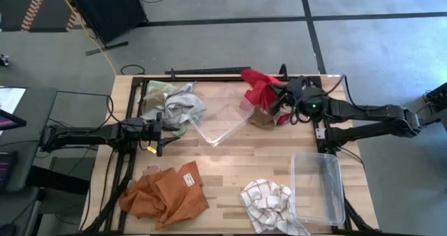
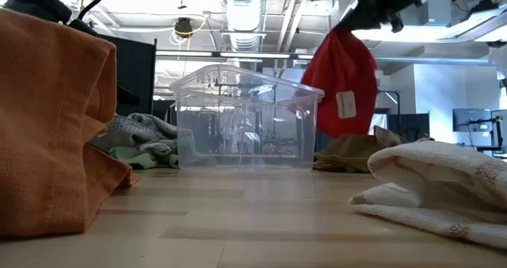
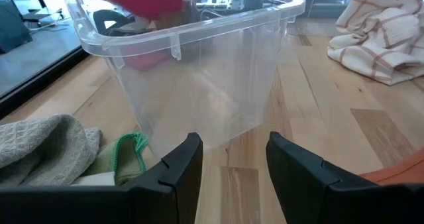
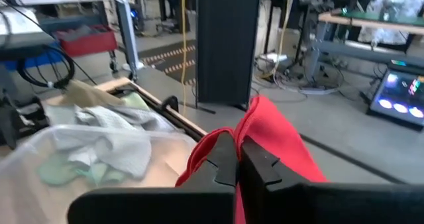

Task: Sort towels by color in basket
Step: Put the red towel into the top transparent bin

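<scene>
While lifted, red towel (image 2: 342,79) hangs from (right) pincer (image 1: 281,100).

Both arms were slim, dark, jointed tubes entering from the left and right edges of the high view. The left gripper (image 3: 228,168) ended in two matte black, angular, wedge-shaped fingers (image 3: 175,174). The right gripper (image 4: 237,163) had matching black fingers; a small green light glowed on its wrist housing.

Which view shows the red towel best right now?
The low view: the red towel hangs whole from the right gripper. The high view shows it bunched, the right wrist view only its pinched top, the left wrist view a sliver.
</scene>
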